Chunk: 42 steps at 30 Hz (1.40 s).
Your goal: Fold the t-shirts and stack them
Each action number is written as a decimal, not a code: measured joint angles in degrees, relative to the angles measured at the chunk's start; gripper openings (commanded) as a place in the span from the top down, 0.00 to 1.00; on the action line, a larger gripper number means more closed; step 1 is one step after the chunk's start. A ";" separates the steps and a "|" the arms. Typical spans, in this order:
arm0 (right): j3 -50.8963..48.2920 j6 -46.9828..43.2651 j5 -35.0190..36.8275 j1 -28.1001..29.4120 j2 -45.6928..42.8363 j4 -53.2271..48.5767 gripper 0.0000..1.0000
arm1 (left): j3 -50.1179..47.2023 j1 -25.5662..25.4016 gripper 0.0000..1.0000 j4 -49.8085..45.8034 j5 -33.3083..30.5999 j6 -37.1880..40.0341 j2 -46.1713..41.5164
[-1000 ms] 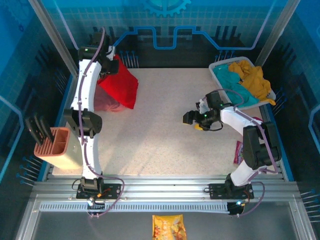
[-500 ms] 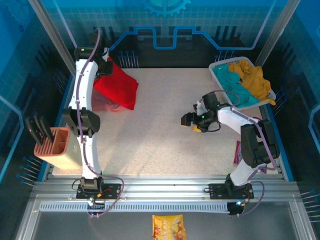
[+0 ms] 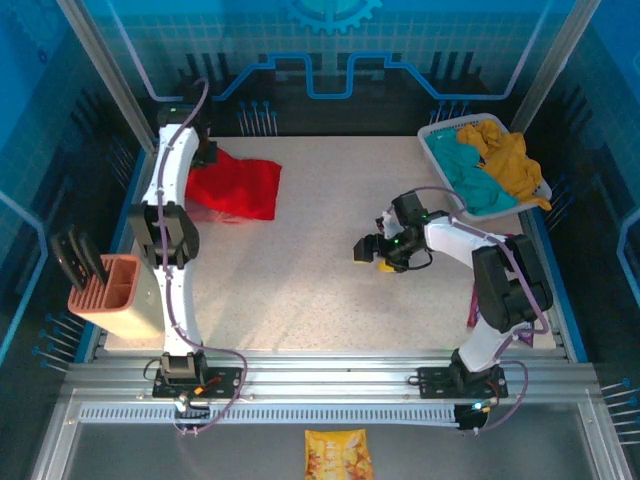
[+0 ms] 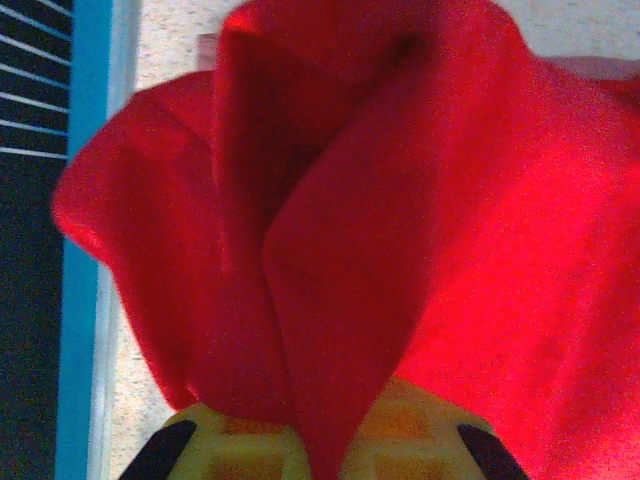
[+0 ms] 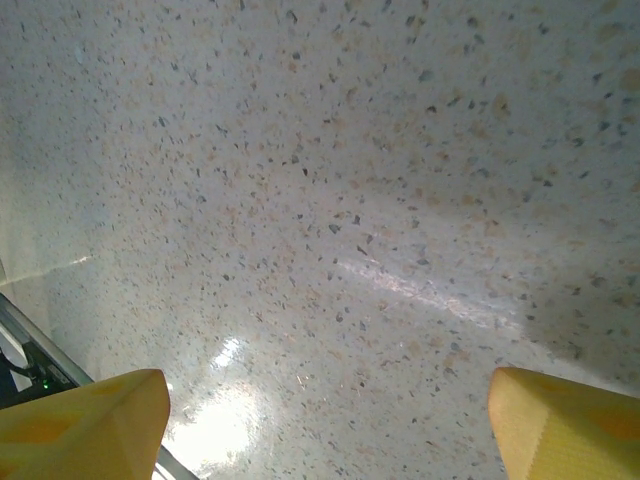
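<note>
Red t-shirt: I see the red t-shirt hanging from my left tool at the far left corner of the table, close to the back edge.
Red t-shirt up close: the left wrist view shows what the top view is too far away to show. The cloth has big soft folds, and one fold runs down the middle, right into my tool.
Pink t-shirt: a thin pale pink strip peeks out past the red cloth in the left wrist view. It looks like the pink t-shirt under the red one, but it is too small for me to be sure.
Left tool: my left tool is pressed together and pinches a fold of the red t-shirt. Its yellow pads show on each side of the cloth.
Left arm: from the top I see it reach all the way to the far left corner, with its end at the back of the red t-shirt.
Right tool: my right tool is near the middle of the table, well apart from the red t-shirt.
Right tool up close: the right wrist view shows its two yellow fingertips spread wide, with bare speckled table between them and nothing held.
Basket: a white basket sits at the far right corner, with a teal cloth and a yellow cloth in it.
Rack: a tan rack stands at the near left side.
</note>
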 measured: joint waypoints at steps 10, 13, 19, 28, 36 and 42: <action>0.17 0.55 0.44 3.08 2.19 -0.09 0.17 | -1.60 2.43 1.00 3.54 -2.78 0.07 0.55; 0.59 0.70 0.98 4.20 3.02 -0.20 0.17 | -1.60 2.47 1.00 4.55 -3.43 0.11 0.81; 1.27 1.09 1.38 5.75 3.10 -0.48 0.17 | -1.60 2.97 0.96 5.68 -4.90 0.07 2.43; 1.31 1.14 1.68 6.49 3.10 -0.52 0.17 | -1.25 7.04 0.29 4.57 -6.80 -2.38 6.60; 1.14 1.14 1.99 6.60 2.71 -0.55 0.16 | -1.20 6.19 0.14 4.46 -6.73 -3.23 5.01; 1.20 0.96 3.15 6.82 0.79 -1.33 0.09 | -1.20 0.50 0.01 4.50 -5.51 -3.21 -0.57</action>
